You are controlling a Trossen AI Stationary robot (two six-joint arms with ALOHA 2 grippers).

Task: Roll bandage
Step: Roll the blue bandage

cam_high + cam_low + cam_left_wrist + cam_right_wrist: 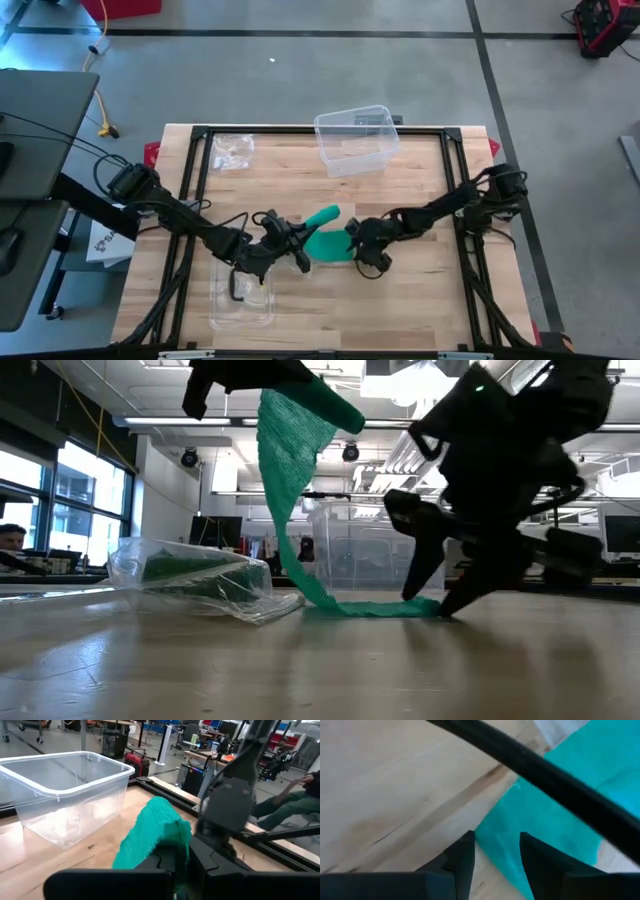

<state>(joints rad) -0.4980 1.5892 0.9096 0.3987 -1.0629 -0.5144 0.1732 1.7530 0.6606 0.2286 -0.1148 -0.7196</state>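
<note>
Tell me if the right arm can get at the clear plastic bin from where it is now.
Probably yes. The clear plastic bin stands open at the table's far edge with bare wood before it, but the right gripper is down at the flat end of the green mesh bandage.

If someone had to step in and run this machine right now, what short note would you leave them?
Left gripper: shut on the green bandage, holding its upper end raised off the table.
Right gripper: fingers apart, tips down at the bandage's flat end on the wood.
Clear tub sits at the far side; plastic bag lies near the left arm.
Done: bandage picked up and stretched out.
Left: the rolling; most of it hangs loose.
</note>
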